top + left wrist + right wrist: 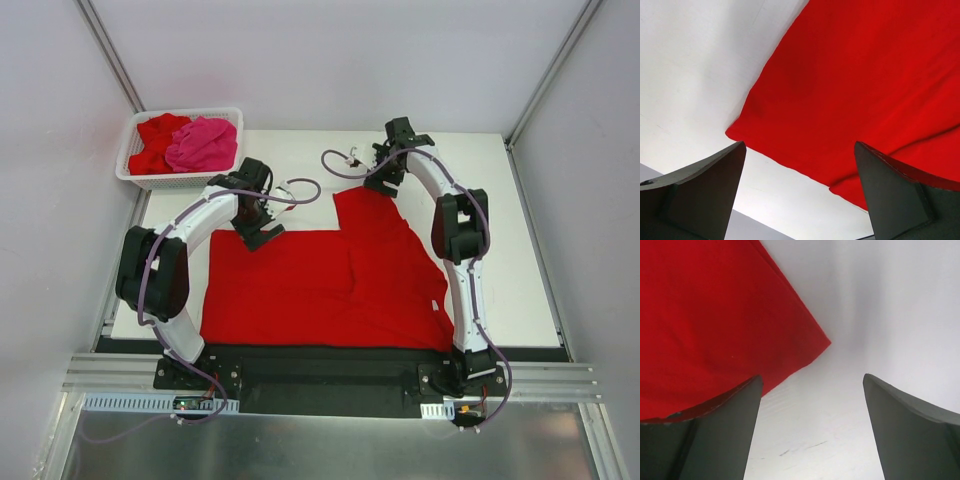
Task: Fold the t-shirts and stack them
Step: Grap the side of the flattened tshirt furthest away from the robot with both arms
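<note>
A bright red t-shirt (330, 285) lies spread flat on the white table, partly folded, with one part reaching toward the back at the right. My left gripper (262, 232) is open and empty over the shirt's back left corner (735, 131); the cloth fills the upper right of the left wrist view. My right gripper (385, 170) is open and empty just beyond the shirt's far right corner (825, 342), which lies beside its left finger (725, 430). More t-shirts, one red (155, 140) and one hot pink (205, 143), lie bunched in the basket.
A white lattice basket (135, 176) stands at the back left corner of the table (500, 200). Grey walls and metal frame posts enclose the table on three sides. A black strip and a metal rail run along the near edge by the arm bases.
</note>
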